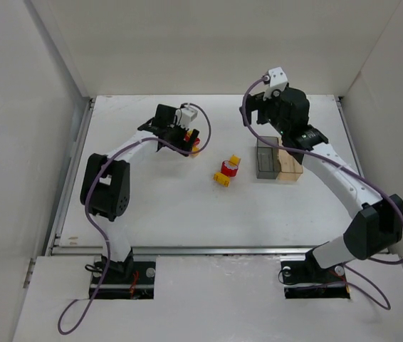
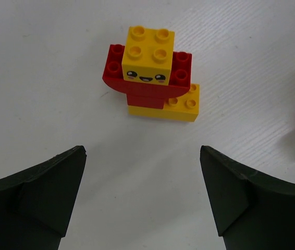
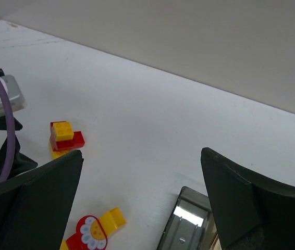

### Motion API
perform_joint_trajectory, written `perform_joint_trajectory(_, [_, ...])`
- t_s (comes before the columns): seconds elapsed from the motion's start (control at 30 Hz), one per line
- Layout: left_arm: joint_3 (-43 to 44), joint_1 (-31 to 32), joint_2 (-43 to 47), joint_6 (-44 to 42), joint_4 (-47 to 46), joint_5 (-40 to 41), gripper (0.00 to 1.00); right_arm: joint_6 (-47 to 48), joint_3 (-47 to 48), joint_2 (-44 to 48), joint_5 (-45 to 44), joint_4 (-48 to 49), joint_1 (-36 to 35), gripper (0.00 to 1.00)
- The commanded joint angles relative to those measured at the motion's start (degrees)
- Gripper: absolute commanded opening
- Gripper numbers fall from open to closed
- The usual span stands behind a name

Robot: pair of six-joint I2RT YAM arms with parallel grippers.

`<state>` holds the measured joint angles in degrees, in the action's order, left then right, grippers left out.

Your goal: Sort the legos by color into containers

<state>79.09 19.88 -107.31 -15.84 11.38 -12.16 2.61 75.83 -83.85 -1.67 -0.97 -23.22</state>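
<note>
On the white worktop (image 1: 152,206), the left jaws gape wide and empty just short of a red-and-yellow lego stack (image 2: 150,78). A second lego cluster (image 1: 228,171) lies between it and the joined grey-and-tan containers (image 1: 267,158), near which the right jaws hang open.

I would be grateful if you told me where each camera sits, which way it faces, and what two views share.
Top external: fixed above and behind the bases, looking down on the table; left arm and right arm whole.
Left wrist: on the left gripper, facing down at the smiley lego stack; open fingers frame the bottom.
Right wrist: on the right gripper, raised, looking obliquely across the table toward the left arm; open fingers low.
Shared: both wrist views show the smiley lego stack.
</note>
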Motion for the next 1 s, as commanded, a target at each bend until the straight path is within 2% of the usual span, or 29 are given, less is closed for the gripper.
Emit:
perform_joint_trajectory(0.0, [0.1,0.4,0.9,0.5,-6.5,1.0,0.89,-2.4,1.6,-1.2,0.4,0.8,-0.2,1.00])
perform_joint_trajectory(0.17, [-1.0,0.9,-1.5,1.7,-13.0,5.0,0.88,-2.4,2.2,-2.5,1.1,0.8,-0.2,1.00])
perform_joint_trajectory(0.6, [4.0,2.0,-7.8,3.4,-11.7,3.5,0.76,-1.9,5.5,-6.1,-0.1,0.8,-0.2,1.00])
perform_joint_trajectory(0.77, [7.0,2.0,-10.6,4.7,-9.6,5.4,0.66,-1.9,6.6,-7.9,0.6,-0.3,-0.2,1.00])
perform_joint_trajectory(0.9, [8.1,2.0,-11.3,4.7,-9.0,5.4,0.49,-1.4,7.1,-7.9,-0.5,-0.8,-0.2,1.00])
perform_joint_trajectory(0.97, [8.7,2.0,-11.9,4.7,-8.3,5.4,0.29,-0.9,7.1,-7.9,-0.5,-0.8,-0.2,1.00])
